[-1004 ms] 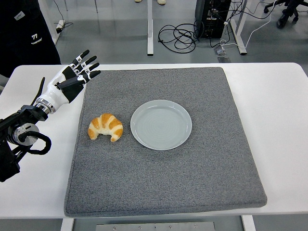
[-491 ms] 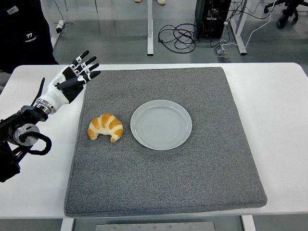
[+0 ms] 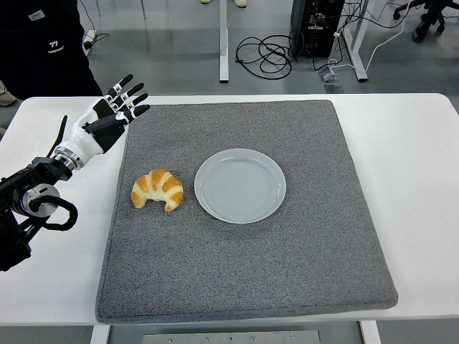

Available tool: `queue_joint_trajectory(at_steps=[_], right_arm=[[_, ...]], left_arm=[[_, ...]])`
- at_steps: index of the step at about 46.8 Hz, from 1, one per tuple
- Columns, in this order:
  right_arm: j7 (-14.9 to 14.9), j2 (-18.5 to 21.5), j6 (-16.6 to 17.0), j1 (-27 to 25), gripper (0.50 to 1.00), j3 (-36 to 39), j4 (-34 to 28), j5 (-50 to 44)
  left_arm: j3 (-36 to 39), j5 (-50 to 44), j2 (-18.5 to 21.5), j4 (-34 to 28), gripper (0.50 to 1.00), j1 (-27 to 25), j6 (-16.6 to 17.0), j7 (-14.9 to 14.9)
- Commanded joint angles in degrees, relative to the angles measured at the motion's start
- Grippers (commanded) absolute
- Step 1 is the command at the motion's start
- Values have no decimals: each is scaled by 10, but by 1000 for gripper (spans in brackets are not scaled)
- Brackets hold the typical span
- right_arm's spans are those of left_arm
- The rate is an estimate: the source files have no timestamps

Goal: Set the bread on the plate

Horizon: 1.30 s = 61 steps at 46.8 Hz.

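1. I take the round pale grey-blue ceramic plate as my landmark; it sits empty on the square dark grey felt mat that covers most of the white desk.
2. The golden-brown crescent-shaped croissant lies flat on the mat just left of the plate, close to its rim but not touching, horns pointing toward the near edge.
3. My left hand hovers well left of the plate and farther back, over the mat's far-left corner, its black-and-white fingers spread apart and holding nothing. The right hand is out of view.
4. Handling, as I judge it: the croissant should be very light, soft and flaky, so it will crush or shed crust under a hard squeeze. It looks dry, not slippery.
5. I would take hold across the thick middle hump from above, thumb on one flank and fingers on the other, with a gentle close; the thin horns look likely to snap.
6. Writing: a dark garment on a person far left of the plate, beyond the desk, shows a small white "77" with a tiny line beneath that I cannot read. Nothing is printed on the plate, mat or croissant.
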Motion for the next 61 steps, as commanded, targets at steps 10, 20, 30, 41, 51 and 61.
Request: queue_joint_trajectory(at_steps=[10, 20, 30, 41, 51, 61], right_arm=[[0, 0, 0, 0, 1000, 0, 0, 0], [0, 0, 0, 0, 1000, 0, 0, 0], [0, 0, 0, 0, 1000, 0, 0, 0], [0, 0, 0, 0, 1000, 0, 0, 0], [0, 0, 0, 0, 1000, 0, 0, 0], [0, 0, 0, 0, 1000, 0, 0, 0]], left_arm=[[3, 1, 0, 0, 965, -1, 1, 1], [4, 2, 3, 0, 961, -7, 2, 4], [28, 6, 17, -9, 955, -18, 25, 5], [108, 6, 33, -9, 949, -62, 47, 5], [184, 6, 60, -13, 949, -132, 45, 10], [242, 29, 119, -115, 949, -186, 48, 11]])
